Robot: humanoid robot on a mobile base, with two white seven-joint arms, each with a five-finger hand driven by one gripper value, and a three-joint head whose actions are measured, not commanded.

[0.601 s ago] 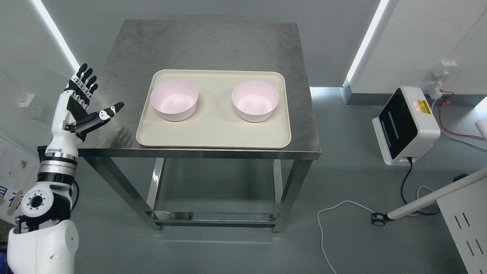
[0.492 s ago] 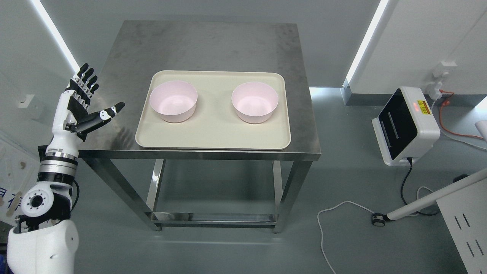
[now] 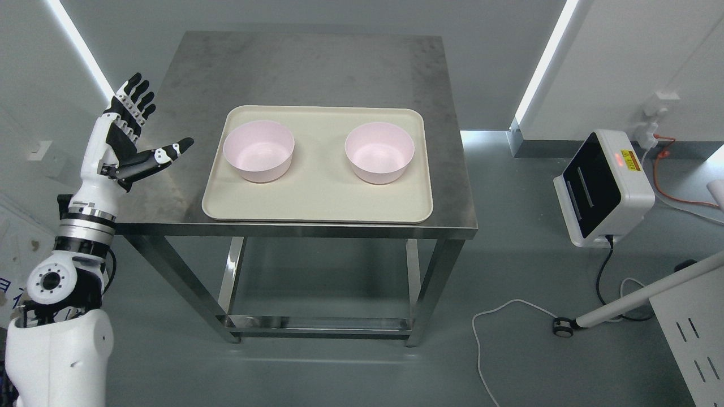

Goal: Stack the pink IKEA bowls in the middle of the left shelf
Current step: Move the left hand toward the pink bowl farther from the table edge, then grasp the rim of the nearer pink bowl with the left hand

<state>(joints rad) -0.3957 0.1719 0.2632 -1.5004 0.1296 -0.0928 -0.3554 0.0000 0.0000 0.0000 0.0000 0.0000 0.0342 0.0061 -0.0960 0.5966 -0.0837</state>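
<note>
A white device (image 3: 603, 189) sits on the floor, right of table (image 3: 305, 62).

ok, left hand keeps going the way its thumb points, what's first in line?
Probably the left pink bowl on the tray. The left hand is open, thumb aimed right toward it; its height over the table is unclear.

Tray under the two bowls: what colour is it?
Cream, plain and unpatterned; the rectangular tray shows best in the head view.
</note>
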